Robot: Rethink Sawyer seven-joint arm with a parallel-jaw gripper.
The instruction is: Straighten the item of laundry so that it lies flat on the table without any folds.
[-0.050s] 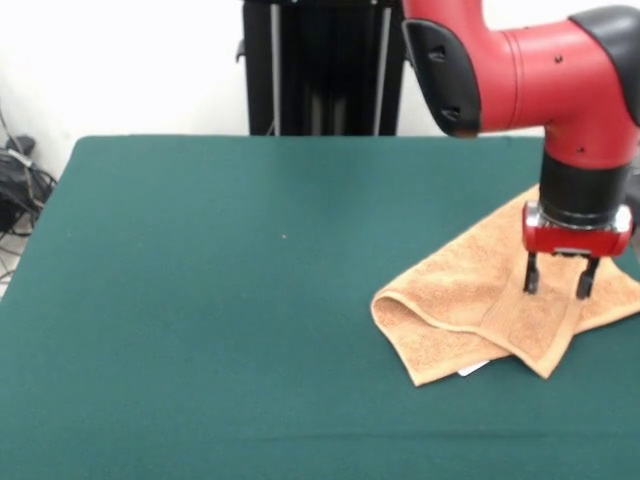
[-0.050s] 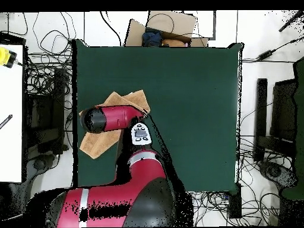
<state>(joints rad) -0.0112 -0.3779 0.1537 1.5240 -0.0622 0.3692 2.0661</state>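
Towel (image 1: 470, 305): folded over itself, near one side edge of the surface (image 1: 200, 300).
Gripper (image 1: 560, 283): released, tips just above cloth.
Risk: pinching both layers would drag the fold along, not open it.

Towel (image 2: 100, 133) lies crumpled by the table's (image 2: 190, 95) left edge, roughly midway along it, one corner just inside the edge. Red arm (image 2: 116, 117) covers its middle. Gripper hidden under the arm.

Red arm (image 1: 530, 70) with black joint caps, black wrist collar, red gripper (image 1: 562, 284) block, dark jaws
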